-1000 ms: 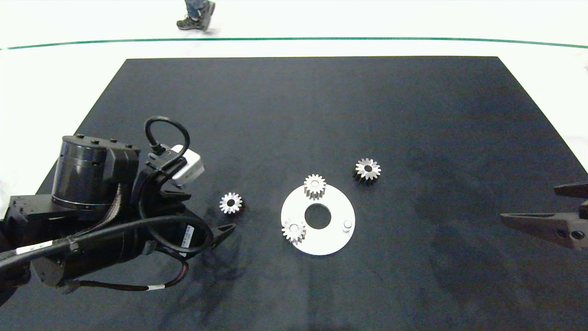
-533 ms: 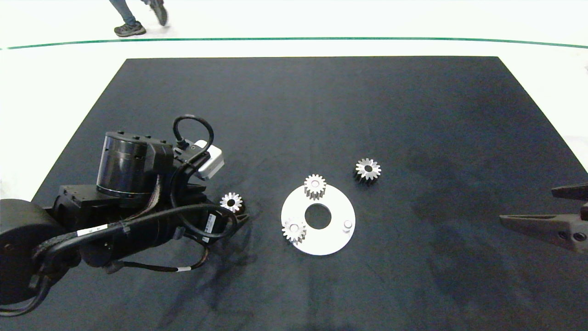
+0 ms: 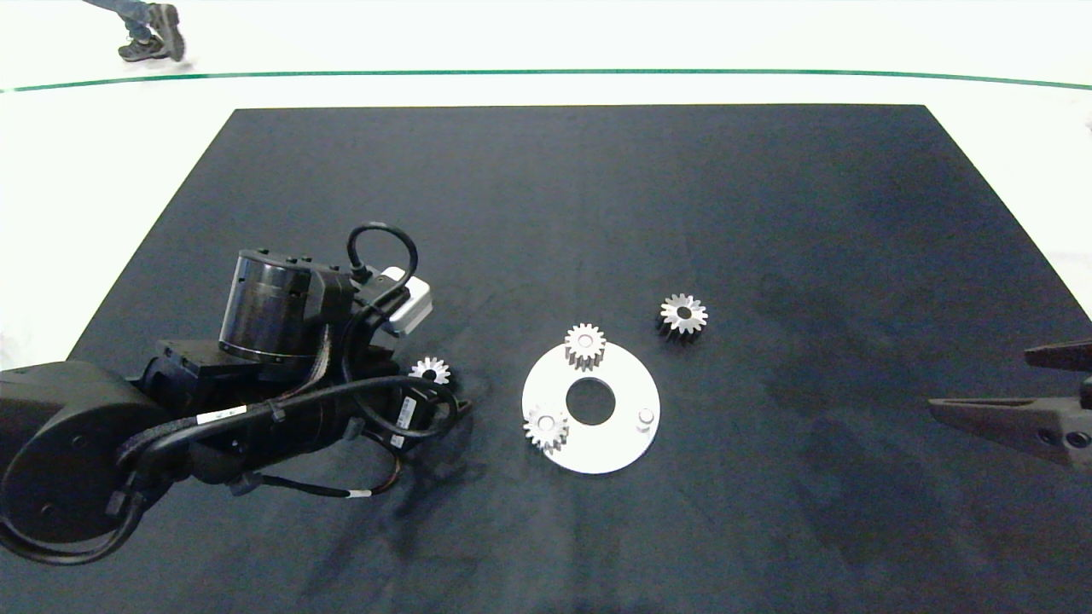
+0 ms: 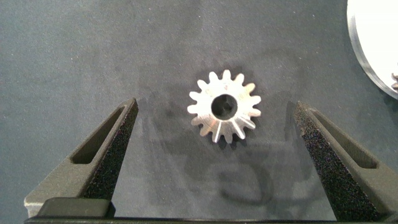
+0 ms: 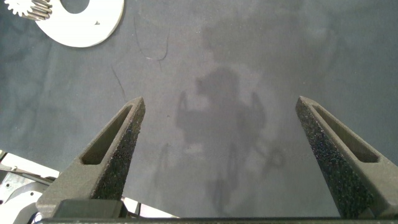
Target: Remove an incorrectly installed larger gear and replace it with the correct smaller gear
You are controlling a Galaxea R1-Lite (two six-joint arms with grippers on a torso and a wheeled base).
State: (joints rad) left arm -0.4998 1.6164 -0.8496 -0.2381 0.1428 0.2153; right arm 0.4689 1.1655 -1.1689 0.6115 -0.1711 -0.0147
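The left gripper (image 4: 217, 146) is spread wide, with the small gear (image 4: 224, 106) lying flat on the mat (image 3: 597, 196) between its two fingers and not touching either one. The fingers (image 4: 109, 149) are dark grey wedges with rough, grainy pads on the inside. This gear is shiny silver metal with short blunt teeth and a round hole in the middle. In the head view the left arm comes in from the lower left of the frame and partly hides that gear (image 3: 431, 370), so only the wrist view shows the gap on each side of it. Just right of centre lies a flat white ring plate (image 3: 618, 443) with a big round hole. Two more small gears sit on it, one at its top edge (image 3: 584, 344) and one at its lower left (image 3: 546, 426), and a little bare peg (image 3: 646, 416) stands at its lower right. The big gear (image 3: 683, 314), with long sharp teeth, rests on the mat up and right of the plate, apart from it. The right gripper (image 5: 221, 155) is also wide and holds nothing, staying at the right edge of the head view (image 3: 1015, 401) over bare, soft-looking black mat. A person's shoe (image 3: 153, 38) shows at the upper left.
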